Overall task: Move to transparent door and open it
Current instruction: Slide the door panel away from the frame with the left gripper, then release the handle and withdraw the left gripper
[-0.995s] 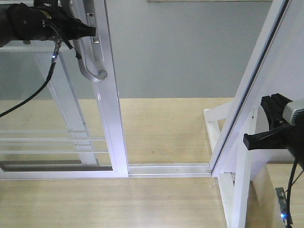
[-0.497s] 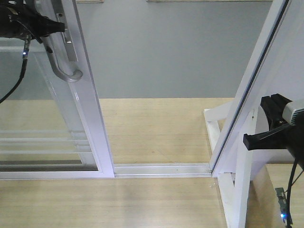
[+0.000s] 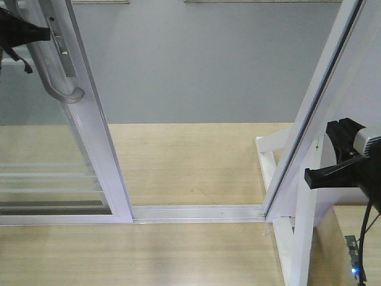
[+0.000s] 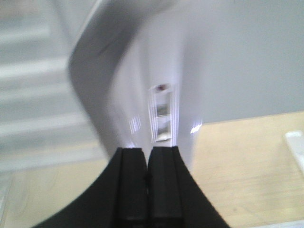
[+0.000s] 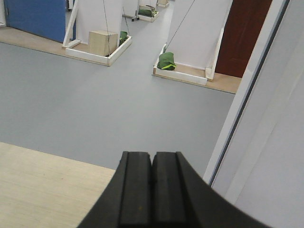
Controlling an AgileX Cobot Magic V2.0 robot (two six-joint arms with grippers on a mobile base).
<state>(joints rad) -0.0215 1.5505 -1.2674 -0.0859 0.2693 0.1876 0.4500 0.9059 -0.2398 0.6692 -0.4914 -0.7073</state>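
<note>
The transparent door [image 3: 89,155] stands at the left of the opening, its white stile leaning up and to the left, its foot in the floor track [image 3: 196,213]. A wide gap lies between it and the slanted white jamb [image 3: 315,101] on the right. The curved grey pull handle [image 3: 56,71] runs lengthwise along the stile, hooking in at its lower end.

The left gripper [image 3: 40,33] sits at the top left corner of the front view, its tip up against the handle beside the lock plate [image 4: 164,114]. From the wrist view, its fingers [image 4: 130,185] are pressed together with nothing between them, the handle just ahead and to their left. I'd judge it bears on the handle sideways rather than grasping it; further opening means carrying the stile leftward along the track.

The right gripper [image 3: 330,171] is well apart, near the jamb, its fingers [image 5: 135,190] also closed flat and empty. The left arm is plainly the nearer one.

Underfoot is pale wooden boarding [image 3: 196,161]; beyond the track, grey floor [image 5: 109,99], a wooden box [image 5: 102,42], green bundles [image 5: 167,61] and a dark red door [image 5: 243,33].
</note>
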